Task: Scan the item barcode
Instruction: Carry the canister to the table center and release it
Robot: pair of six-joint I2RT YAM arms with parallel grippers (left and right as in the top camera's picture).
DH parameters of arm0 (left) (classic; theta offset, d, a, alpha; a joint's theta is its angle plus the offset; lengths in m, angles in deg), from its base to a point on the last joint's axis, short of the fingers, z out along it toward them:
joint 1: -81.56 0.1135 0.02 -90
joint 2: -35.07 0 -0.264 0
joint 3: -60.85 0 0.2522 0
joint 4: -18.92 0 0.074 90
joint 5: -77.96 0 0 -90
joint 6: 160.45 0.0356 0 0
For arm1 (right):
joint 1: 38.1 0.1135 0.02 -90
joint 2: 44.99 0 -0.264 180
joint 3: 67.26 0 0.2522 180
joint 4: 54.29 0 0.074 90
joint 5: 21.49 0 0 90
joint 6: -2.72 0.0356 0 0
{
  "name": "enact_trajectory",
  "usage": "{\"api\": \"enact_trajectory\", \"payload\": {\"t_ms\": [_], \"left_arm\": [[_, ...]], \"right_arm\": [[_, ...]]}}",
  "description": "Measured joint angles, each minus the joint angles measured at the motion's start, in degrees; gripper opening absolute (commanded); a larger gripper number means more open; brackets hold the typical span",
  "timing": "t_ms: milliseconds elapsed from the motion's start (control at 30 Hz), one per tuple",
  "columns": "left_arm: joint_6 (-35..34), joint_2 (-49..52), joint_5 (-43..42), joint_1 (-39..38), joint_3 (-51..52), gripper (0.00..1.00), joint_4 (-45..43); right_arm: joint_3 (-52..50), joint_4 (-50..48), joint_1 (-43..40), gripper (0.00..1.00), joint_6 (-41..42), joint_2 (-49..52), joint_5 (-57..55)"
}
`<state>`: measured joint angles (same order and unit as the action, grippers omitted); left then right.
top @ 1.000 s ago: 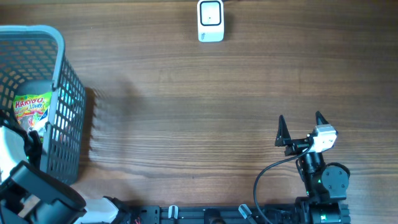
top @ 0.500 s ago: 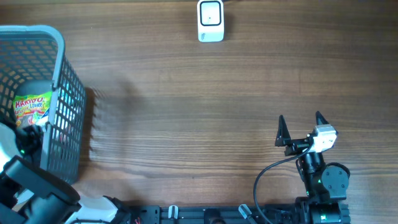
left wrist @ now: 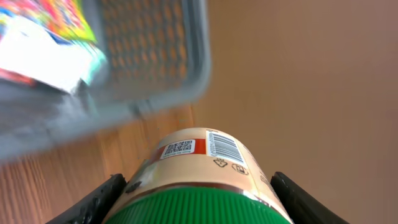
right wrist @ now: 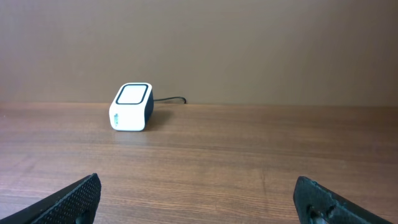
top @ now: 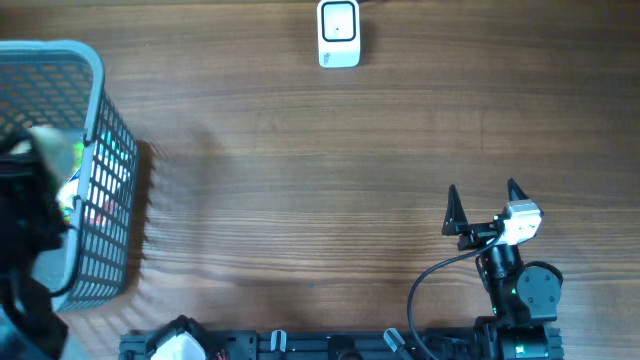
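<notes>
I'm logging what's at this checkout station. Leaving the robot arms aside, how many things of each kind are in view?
barcode scanner: 1
basket: 1
green-lidded jar: 1
snack bag: 2
Total: 5

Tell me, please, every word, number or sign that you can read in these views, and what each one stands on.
No words or numbers read clearly.
On the jar label: a QR code and a barcode, signs only; any digits are too small to read.
On the bags in the basket: colourful print, too blurred to read.
On the scanner: a small marking on its front, too small to read.
</notes>
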<state>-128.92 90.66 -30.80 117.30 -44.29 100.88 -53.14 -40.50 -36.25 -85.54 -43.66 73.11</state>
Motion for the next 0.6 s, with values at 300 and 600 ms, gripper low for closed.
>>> {"api": "enact_trajectory", "payload": {"t_ms": [300,600], "left_arm": [[21.7,14.14,6.99,-44.09,-0.02,0.64,2.6],[52.37,46.84,12.33,-66.53,0.02,0.64,0.13]], "right_arm": [[0.0,0.02,0.0,1.0,0.0,0.0,-0.15],[0.0,0.02,0.0,1.0,0.0,0.0,-0.17]]}}
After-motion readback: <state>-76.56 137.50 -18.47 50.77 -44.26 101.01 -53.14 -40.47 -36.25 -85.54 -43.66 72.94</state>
